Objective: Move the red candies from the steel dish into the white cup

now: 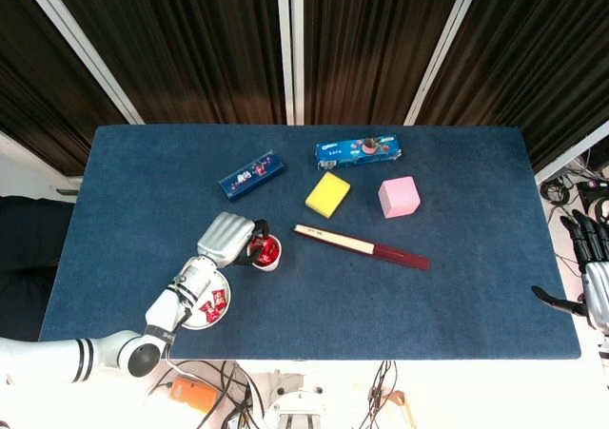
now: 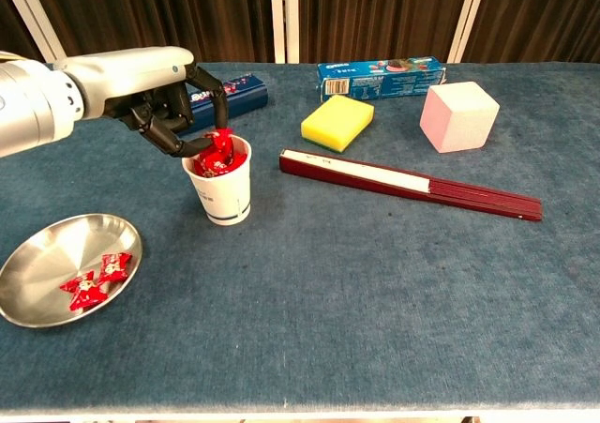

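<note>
The white cup (image 2: 221, 196) stands left of centre with red candies in it; the head view shows the cup (image 1: 266, 255) from above. My left hand (image 2: 150, 87) hovers at the cup's left rim and pinches a red candy (image 2: 220, 143) right in its mouth. From above, the left hand (image 1: 226, 238) covers the cup's left side. The steel dish (image 2: 42, 264) lies at the front left with two red candies (image 2: 98, 279) in it. My forearm partly hides the dish (image 1: 195, 321) in the head view. My right hand (image 1: 594, 275) hangs off the table's right edge, fingers apart, holding nothing.
A dark blue box (image 2: 242, 92) lies behind the cup, partly behind my fingers. A blue cookie box (image 2: 380, 77), a yellow sponge (image 2: 337, 122) and a pink cube (image 2: 459, 115) sit further back. A closed dark red fan (image 2: 412, 187) lies to the right of the cup.
</note>
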`<action>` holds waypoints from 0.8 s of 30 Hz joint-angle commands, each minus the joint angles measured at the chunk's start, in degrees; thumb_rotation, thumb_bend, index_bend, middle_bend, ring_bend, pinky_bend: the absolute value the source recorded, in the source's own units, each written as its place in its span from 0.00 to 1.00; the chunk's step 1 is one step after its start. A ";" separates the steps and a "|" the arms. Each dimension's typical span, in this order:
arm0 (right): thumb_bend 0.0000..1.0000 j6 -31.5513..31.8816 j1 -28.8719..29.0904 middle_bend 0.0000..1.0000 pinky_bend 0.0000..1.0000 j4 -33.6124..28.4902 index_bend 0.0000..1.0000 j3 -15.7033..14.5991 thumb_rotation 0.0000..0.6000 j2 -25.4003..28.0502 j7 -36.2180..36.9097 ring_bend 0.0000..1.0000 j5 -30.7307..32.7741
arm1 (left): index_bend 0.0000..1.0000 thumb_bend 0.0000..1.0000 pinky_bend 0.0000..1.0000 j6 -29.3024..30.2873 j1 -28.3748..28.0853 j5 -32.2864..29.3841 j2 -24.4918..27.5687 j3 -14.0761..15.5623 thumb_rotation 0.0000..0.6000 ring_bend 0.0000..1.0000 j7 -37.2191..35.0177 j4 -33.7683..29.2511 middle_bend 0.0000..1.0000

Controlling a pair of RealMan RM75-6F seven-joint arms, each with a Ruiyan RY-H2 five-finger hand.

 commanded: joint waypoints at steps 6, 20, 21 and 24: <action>0.12 0.26 -0.10 0.01 0.02 -0.27 0.00 -0.03 1.00 0.05 -0.20 0.00 -0.22 | 0.33 0.30 0.90 1.33 0.22 0.32 2.10 1.39 1.00 0.87 0.89 -2.50 0.93; 0.12 0.61 -0.88 0.01 0.03 0.78 0.00 -0.46 1.00 1.28 1.70 0.00 -0.34 | 0.29 0.16 0.53 24.87 17.42 12.79 15.44 7.83 1.00 0.46 -6.36 -7.28 0.54; 0.12 0.68 -0.97 0.01 0.03 1.02 0.00 -0.54 1.00 1.38 2.09 0.00 -0.45 | 0.28 0.15 0.41 26.09 18.81 13.36 16.06 8.59 1.00 0.36 -7.25 -6.18 0.45; 0.12 1.14 -1.30 0.01 0.03 1.72 0.00 -0.76 1.00 1.50 3.40 0.00 -0.87 | 0.22 0.13 0.16 29.62 23.39 14.69 17.40 10.78 1.00 0.15 -11.32 -2.41 0.26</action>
